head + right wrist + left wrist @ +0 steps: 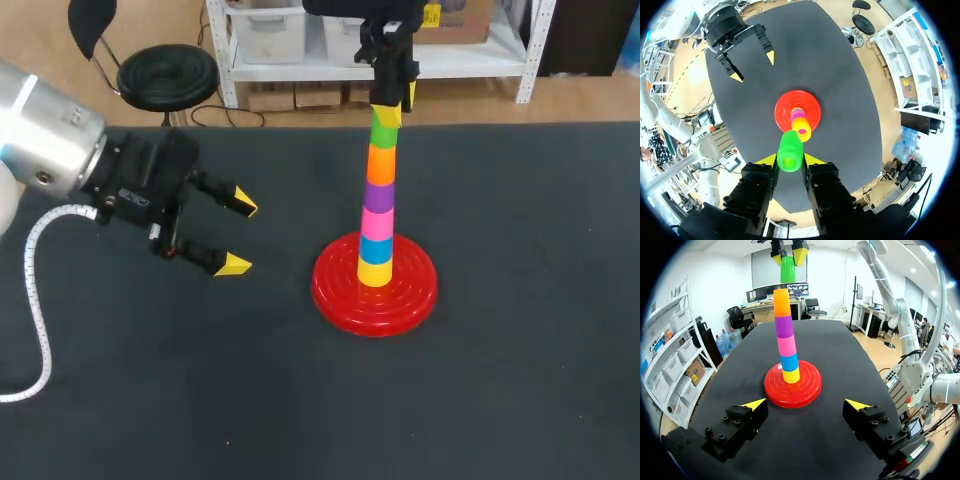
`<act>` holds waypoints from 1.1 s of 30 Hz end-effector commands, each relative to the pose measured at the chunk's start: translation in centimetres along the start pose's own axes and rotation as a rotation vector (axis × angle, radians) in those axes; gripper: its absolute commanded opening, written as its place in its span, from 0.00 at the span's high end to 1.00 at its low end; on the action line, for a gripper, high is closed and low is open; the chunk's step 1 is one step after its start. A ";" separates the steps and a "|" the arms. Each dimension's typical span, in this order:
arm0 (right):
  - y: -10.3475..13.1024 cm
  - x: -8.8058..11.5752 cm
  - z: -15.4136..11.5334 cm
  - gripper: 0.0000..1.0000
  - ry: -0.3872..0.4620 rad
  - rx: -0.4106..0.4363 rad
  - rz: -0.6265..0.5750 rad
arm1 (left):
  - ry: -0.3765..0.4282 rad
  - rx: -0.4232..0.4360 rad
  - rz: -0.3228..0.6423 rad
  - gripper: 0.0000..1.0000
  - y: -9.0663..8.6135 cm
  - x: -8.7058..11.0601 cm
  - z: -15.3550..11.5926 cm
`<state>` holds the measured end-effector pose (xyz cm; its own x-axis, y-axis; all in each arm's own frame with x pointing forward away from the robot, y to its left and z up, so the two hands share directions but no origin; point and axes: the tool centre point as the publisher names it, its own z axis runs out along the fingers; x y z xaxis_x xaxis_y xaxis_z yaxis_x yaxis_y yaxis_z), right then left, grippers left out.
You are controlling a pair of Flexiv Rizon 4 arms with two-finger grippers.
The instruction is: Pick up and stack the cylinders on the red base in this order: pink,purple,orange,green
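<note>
Green cylinder [787,270] hanging upright over the orange cylinder [381,163].
Right gripper [790,161] is pinching it from above; left gripper [806,404] is hovering spread.

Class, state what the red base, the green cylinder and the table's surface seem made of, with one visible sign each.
The red base looks like glossy moulded plastic: light glints on its ridged rings. The green cylinder is likely plastic too: smooth, hollow, evenly bright. The table's surface is black and matt, perhaps cloth or rubber: no reflections.
</note>
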<state>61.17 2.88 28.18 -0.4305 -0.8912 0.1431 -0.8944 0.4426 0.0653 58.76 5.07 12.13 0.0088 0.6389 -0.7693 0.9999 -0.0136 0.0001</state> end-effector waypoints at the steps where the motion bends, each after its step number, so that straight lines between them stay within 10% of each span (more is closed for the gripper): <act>1: -0.3 -0.3 0.4 1.00 0.009 -0.004 0.001 | -0.002 -0.002 0.002 0.00 0.0 0.1 0.1; 33: -2.0 -0.7 1.8 1.00 0.040 -0.023 0.019 | -0.002 -0.002 0.002 0.00 0.0 0.1 0.1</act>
<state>62.60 2.36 26.38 -0.4425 -0.8789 0.1782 -0.8843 0.4607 0.0762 58.76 5.08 12.13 0.0088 0.6389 -0.7693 0.9999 -0.0136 0.0001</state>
